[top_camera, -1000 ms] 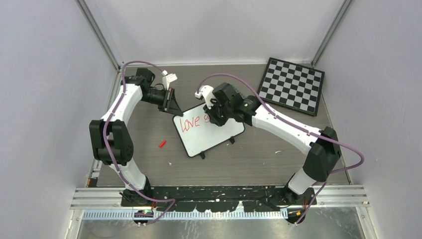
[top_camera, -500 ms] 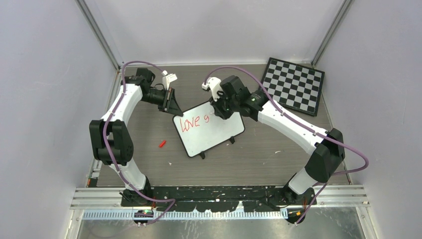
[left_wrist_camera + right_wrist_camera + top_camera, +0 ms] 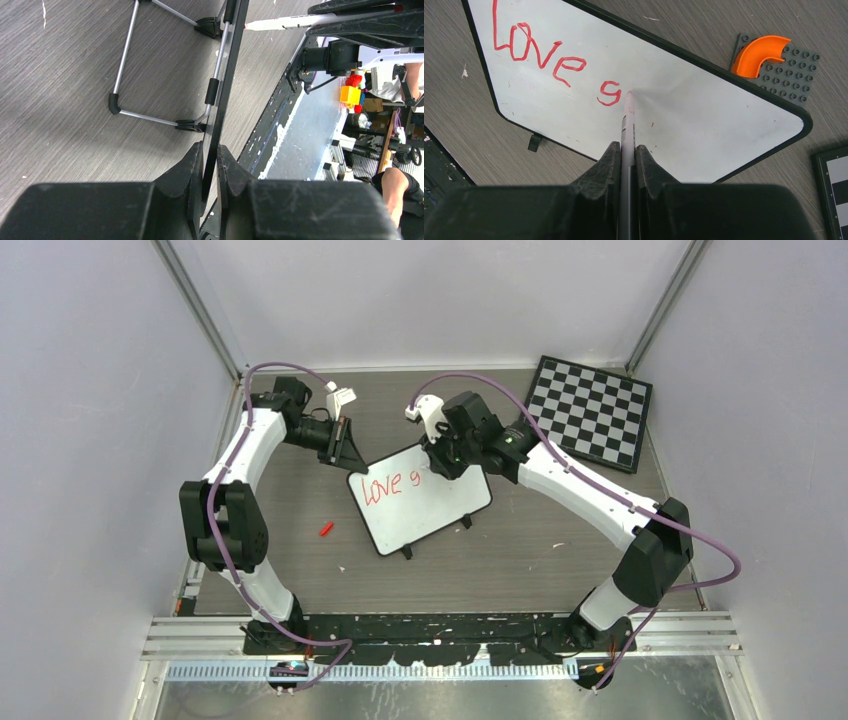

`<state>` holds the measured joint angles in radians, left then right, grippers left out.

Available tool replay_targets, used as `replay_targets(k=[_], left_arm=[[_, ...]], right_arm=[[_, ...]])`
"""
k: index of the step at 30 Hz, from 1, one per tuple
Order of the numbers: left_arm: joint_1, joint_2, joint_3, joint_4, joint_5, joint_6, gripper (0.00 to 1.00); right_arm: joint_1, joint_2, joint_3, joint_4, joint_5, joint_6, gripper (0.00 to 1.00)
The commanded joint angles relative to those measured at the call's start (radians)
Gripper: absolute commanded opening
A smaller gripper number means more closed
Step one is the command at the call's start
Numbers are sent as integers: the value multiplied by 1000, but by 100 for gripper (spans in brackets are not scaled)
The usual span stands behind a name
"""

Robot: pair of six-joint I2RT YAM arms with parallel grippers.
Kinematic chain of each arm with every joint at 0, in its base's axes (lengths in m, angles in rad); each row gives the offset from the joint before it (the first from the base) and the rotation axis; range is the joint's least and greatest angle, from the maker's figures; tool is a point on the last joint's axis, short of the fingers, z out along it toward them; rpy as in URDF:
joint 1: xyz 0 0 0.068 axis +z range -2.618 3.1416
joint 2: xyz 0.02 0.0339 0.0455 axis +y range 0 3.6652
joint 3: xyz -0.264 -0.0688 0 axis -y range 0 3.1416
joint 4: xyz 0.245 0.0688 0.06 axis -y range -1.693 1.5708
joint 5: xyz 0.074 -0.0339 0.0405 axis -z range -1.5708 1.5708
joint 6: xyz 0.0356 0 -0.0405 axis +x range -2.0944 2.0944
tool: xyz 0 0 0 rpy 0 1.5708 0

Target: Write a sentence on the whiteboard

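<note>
Writing step, word 2 of sentence: my right claw pinches marker, tip beside "g". Left claw clamps whiteboard edge. Next, I'd judge: stroke "r" rightward, light pressure.

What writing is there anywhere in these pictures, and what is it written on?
"Love": red handwritten word on the small white rectangular whiteboard.
"g": a lone red letter after it, same board; possibly a 9.
Nothing else legible: the black-and-white checkered chessboard bears no lettering; background clutter in the left wrist view is too blurred.
</note>
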<state>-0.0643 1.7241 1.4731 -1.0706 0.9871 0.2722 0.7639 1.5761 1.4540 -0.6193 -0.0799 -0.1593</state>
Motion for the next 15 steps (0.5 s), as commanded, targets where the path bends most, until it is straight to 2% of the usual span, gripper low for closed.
replay_targets(k=[1,15], left_arm=[[-7,-4,23,9,-20,0,0],[-6,-4,21,14,-23,-7,0]], right_arm=[[2,-2,6,53,-10,-5,0],[-8,4,-44,67,24,-25,0]])
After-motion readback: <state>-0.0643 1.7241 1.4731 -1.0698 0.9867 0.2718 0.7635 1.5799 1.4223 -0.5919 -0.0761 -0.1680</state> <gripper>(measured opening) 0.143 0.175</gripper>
